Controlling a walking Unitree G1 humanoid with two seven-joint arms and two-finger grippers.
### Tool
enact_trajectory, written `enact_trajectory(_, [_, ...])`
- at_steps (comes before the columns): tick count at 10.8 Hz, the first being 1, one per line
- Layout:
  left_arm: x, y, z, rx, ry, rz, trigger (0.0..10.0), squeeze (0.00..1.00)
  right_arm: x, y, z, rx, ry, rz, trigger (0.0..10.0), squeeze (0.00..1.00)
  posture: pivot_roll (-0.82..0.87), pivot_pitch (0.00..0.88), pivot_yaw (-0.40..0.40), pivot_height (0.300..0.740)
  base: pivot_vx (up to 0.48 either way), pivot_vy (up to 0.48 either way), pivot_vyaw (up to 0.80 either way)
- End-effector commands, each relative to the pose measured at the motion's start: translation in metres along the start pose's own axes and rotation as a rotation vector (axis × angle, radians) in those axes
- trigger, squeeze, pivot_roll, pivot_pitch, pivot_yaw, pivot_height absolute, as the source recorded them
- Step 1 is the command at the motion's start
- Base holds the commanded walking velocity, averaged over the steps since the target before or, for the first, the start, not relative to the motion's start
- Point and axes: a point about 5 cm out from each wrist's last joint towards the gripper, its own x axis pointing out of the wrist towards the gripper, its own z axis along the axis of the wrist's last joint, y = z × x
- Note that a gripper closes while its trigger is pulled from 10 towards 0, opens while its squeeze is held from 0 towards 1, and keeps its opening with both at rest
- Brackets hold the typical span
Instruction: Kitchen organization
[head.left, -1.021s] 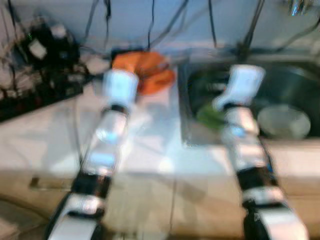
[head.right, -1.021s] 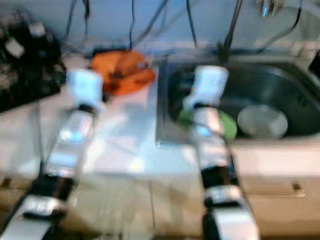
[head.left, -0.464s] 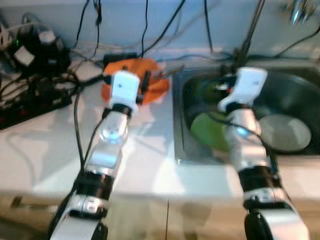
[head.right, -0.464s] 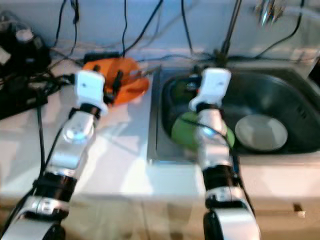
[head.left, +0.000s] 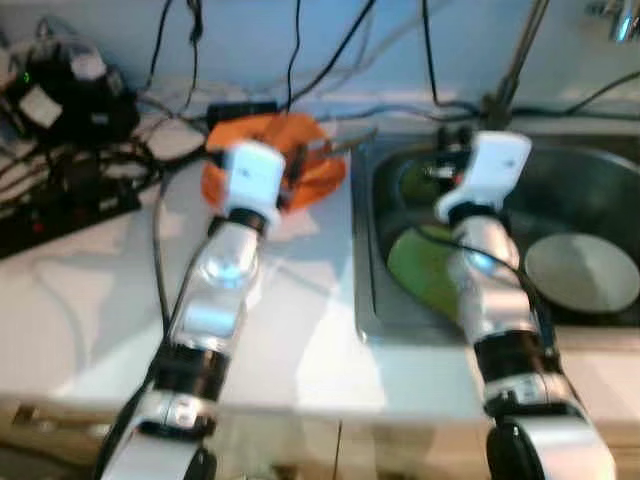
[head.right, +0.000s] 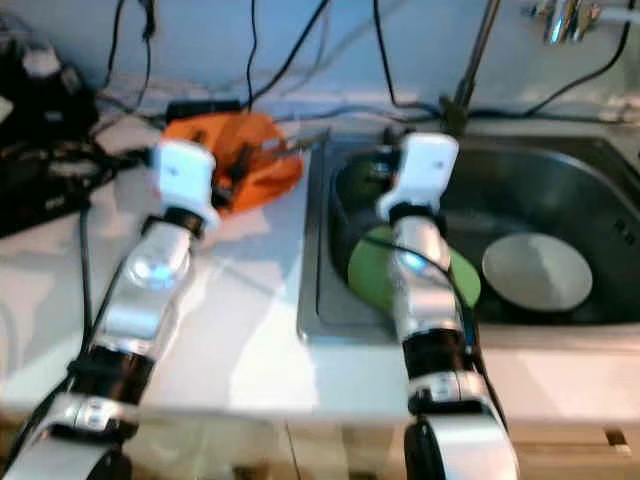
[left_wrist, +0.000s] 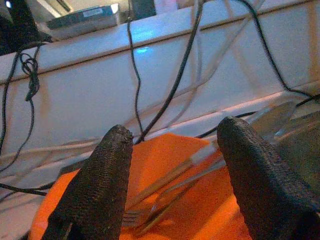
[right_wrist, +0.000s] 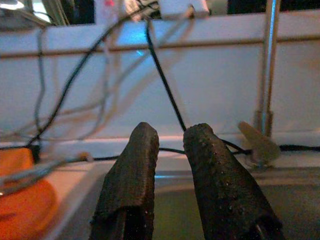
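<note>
Showing two sink plates (head.right: 375, 275), (head.right: 537, 272).

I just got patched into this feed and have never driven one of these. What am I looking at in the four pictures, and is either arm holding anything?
This is a humanoid robot at a kitchen counter. The two wide pictures come from its head camera, looking down at both silver arms. The other two come from wrist cameras that look along each gripper's black fingers.

The left gripper is open, empty, and pointed at an orange plate with cutlery lying on it. The right gripper is nearly closed, holds nothing, and reaches over the sink, which contains a green plate and a grey plate. Black cables clutter the counter's left end.
</note>
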Motion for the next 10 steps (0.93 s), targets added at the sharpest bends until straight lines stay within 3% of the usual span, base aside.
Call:
enact_trajectory(1, [0.0,0.003,0.011,-0.029,-0.025,-0.045,10.0,0.0,0.001,0.008,0.002,0.015,-0.002,0.015,10.0,0.0,0.1,0.004,0.029,0.74,0.0,0.0,0.0])
enact_trajectory(4, [-0.009,0.001,0.021,-0.08,0.034,-0.273,10.0,0.0,0.001,0.008,0.001,0.017,-0.001,0.014,10.0,0.0,0.1,0.007,0.032,0.74,0.0,0.0,0.0])
enact_trajectory(5, [-0.019,0.011,0.009,-0.069,0.19,-0.359,10.0,0.0,0.0,0.009,0.0,0.02,0.002,0.014,10.0,0.0,0.11,0.006,0.033,0.74,0.0,0.0,0.0])
enact_trajectory(8, [-0.033,0.036,0.001,-0.022,0.405,-0.412,10.0,0.0,0.0,0.01,0.0,0.023,0.003,0.015,10.0,0.0,0.12,0.007,0.034,0.74,0.0,0.0,0.0])
enact_trajectory(10, [-0.031,0.049,-0.007,-0.041,0.516,-0.282,10.0,0.0,0.001,0.012,-0.001,0.027,0.006,0.018,10.0,0.0,0.12,0.004,0.036,0.74,0.0,0.0,0.0])
